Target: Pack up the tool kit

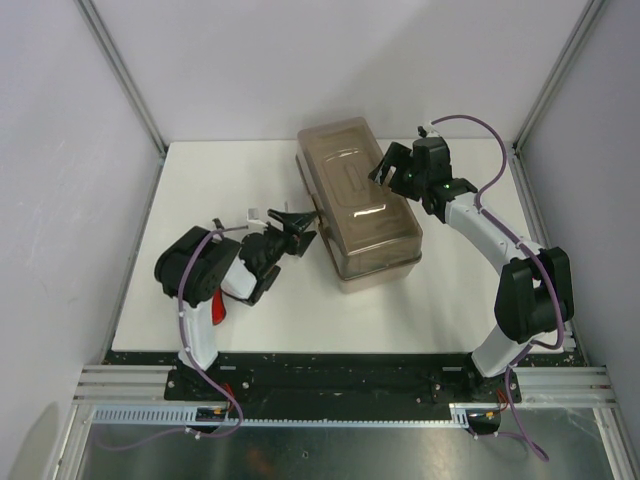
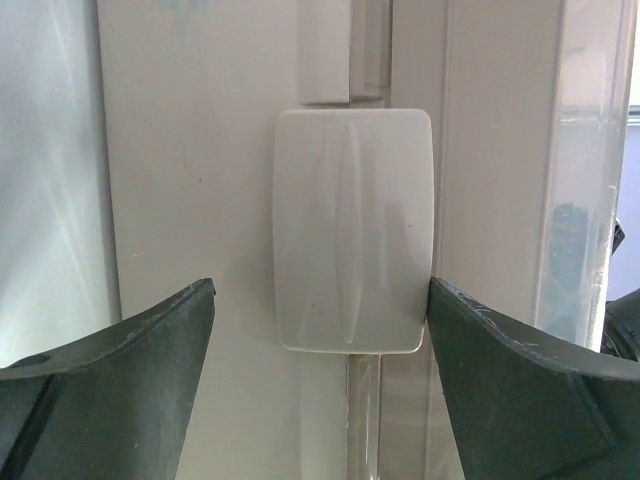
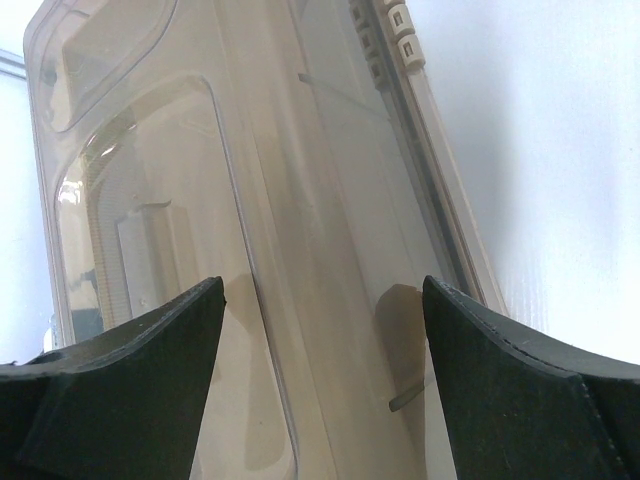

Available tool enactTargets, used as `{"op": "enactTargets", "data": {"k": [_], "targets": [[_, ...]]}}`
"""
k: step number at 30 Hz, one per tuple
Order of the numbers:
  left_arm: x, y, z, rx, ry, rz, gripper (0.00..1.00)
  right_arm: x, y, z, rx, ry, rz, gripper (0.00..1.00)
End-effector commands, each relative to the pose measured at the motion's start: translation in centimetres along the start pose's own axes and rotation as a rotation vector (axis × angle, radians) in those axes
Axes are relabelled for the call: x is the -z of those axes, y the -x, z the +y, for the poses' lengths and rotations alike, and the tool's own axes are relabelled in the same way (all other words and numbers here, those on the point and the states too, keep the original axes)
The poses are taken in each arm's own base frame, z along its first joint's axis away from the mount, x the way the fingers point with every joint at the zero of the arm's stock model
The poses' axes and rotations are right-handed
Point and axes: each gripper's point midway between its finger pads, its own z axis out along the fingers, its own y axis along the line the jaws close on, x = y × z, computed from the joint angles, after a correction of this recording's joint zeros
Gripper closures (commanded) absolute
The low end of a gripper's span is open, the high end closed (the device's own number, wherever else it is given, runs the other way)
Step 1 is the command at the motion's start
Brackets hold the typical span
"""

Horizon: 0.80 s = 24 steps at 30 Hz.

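A large beige toolbox (image 1: 362, 215) with its translucent brownish lid (image 1: 350, 180) down is sitting in the middle of the white desk (image 1: 215, 180). Its long axis is running from the far side towards the near edge, slanting a little to the right. The left hand (image 1: 306, 229) is pointing at the box's left long wall, spread wide and gripping nothing. In its wrist view a pale rectangular latch (image 2: 352, 230) is lying flat against that wall, squarely between the two dark fingers (image 2: 130, 400) and just ahead of them. The right hand (image 1: 387, 176) is hanging over the far right part of the lid, also spread wide and empty (its wrist view is showing only lid between the fingertips). The left hand is the nearer of the two to the latch. The coming move is probably a short, straight advance onto it. Whether the latch is already snapped shut I cannot tell.
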Motion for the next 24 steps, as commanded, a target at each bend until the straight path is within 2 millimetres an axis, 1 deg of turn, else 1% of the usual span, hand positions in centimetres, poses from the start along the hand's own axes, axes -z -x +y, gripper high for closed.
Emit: {"op": "enactTargets", "data": {"k": [1,4,9,11,13,16,19,20,21,24], "targets": [[0.0,-4.7,-7.7,-0.091,-0.341,0.165,0.1,0.4,-9.7,2.8,-0.026,0.113,0.341,0.2],[-0.2,-5.0,-7.9,-0.094,-0.351,0.184,0.1,0.4,-9.7,2.7,-0.029,0.108,0.34,0.2],[-0.3,-5.4,-9.2,-0.121,-0.394,0.211,0.2,0.3,-9.7,2.6,-0.029,0.102,0.337,0.21],[-0.3,-5.7,-9.8,-0.131,-0.415,0.229,0.2,0.3,-9.6,2.5,-0.028,0.099,0.334,0.21],[-0.3,-6.0,-10.4,-0.138,-0.432,0.245,0.16,0.3,-9.5,2.5,-0.027,0.098,0.331,0.21],[-0.4,-6.2,-10.9,-0.144,-0.449,0.258,0.04,0.3,-9.4,2.4,-0.03,0.095,0.331,0.21],[-0.4,-6.3,-11.0,-0.147,-0.452,0.263,0.01,0.3,-9.4,2.3,-0.033,0.093,0.331,0.21],[-0.4,-6.4,-10.9,-0.145,-0.451,0.267,0.02,0.3,-9.4,2.2,-0.035,0.093,0.332,0.21],[-0.5,-6.5,-10.8,-0.14,-0.448,0.272,0.07,0.2,-9.4,2.2,-0.036,0.093,0.331,0.22],[-0.5,-6.8,-10.5,-0.136,-0.444,0.284,0.27,0.2,-9.4,2.2,-0.038,0.092,0.333,0.22]]}}
